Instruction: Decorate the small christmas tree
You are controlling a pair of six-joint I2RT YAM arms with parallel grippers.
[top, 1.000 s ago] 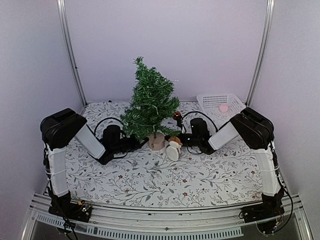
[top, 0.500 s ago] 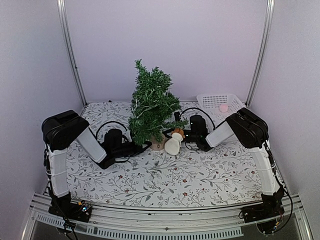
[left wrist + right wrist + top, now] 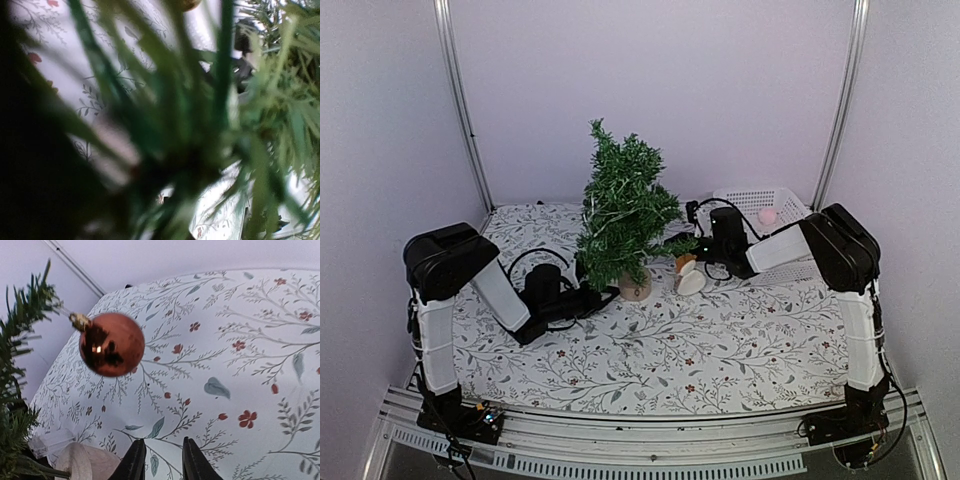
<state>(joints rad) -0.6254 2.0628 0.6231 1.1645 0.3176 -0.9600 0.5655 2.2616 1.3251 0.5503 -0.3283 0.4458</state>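
Hanging from a branch tip, upper left in the right wrist view, a copper ball (image 3: 111, 344) is clear of the right hand (image 3: 162, 461), whose fingers (image 3: 134, 460) stand narrowly apart on nothing. The tree (image 3: 620, 215) stands upright at the middle of the surface (image 3: 650, 350), just left of that hand; the left hand (image 3: 586, 298) sits low at its left side, needles hiding whether it grips. Any further ornament likely comes from the basket (image 3: 790, 203) at upper right, nearer the right arm.
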